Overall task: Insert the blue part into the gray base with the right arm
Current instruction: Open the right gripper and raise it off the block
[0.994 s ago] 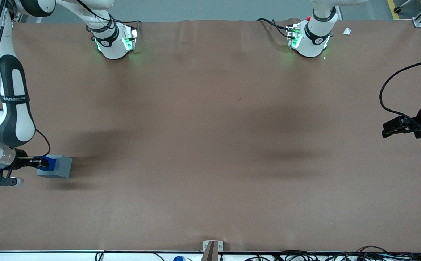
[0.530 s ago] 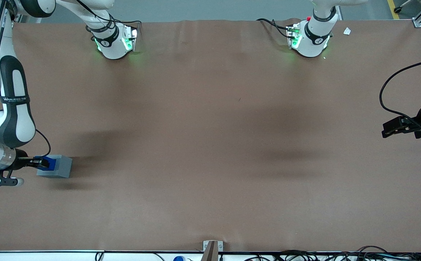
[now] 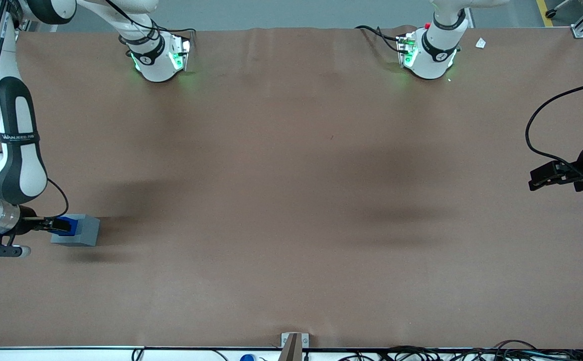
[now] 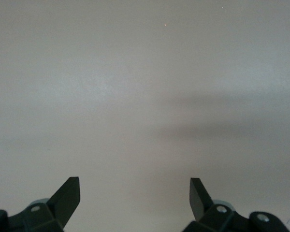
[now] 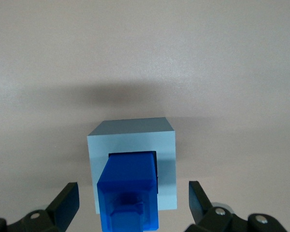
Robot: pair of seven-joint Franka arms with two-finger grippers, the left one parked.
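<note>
Jaws of the gripper spread wide, clear of the blue part seated in the gray base.

The right arm is glossy white with long black inlays, a black band lettered in white, a silver wrist ring and thin black cables along it. Its round white base glows green. The gripper is black, with screw heads on its fingers.
</note>
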